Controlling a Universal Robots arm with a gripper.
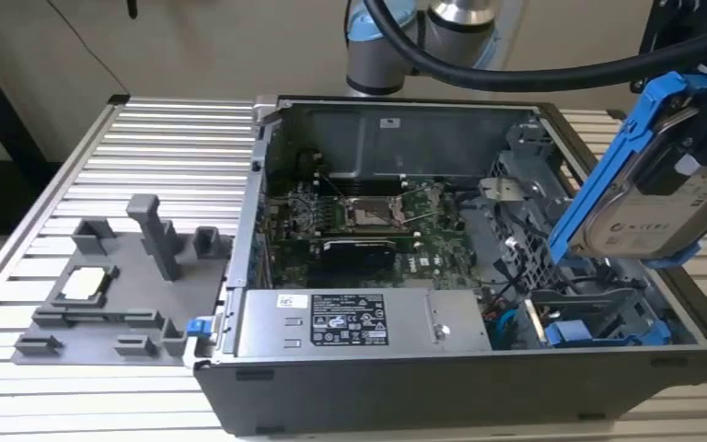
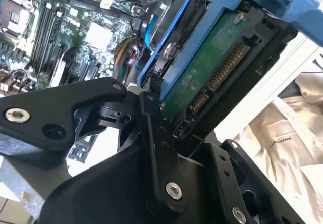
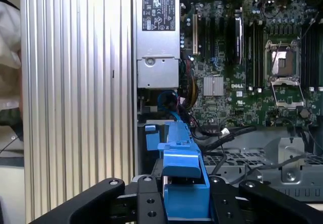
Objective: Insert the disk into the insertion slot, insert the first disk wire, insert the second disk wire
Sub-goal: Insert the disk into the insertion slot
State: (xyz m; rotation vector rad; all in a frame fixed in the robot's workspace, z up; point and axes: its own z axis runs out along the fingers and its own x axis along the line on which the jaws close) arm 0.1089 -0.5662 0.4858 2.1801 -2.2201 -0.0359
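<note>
I'm holding disk (image 1: 651, 219) tilted above open computer case (image 1: 390, 387) — fingers (image 3: 149, 206) clenching its blue caddy — hovering near insertion slot (image 1: 587, 308), exterior view's right; not yet seated.

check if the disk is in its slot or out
Out: the disk hangs tilted above the open case, clamped in the pincer.
</note>
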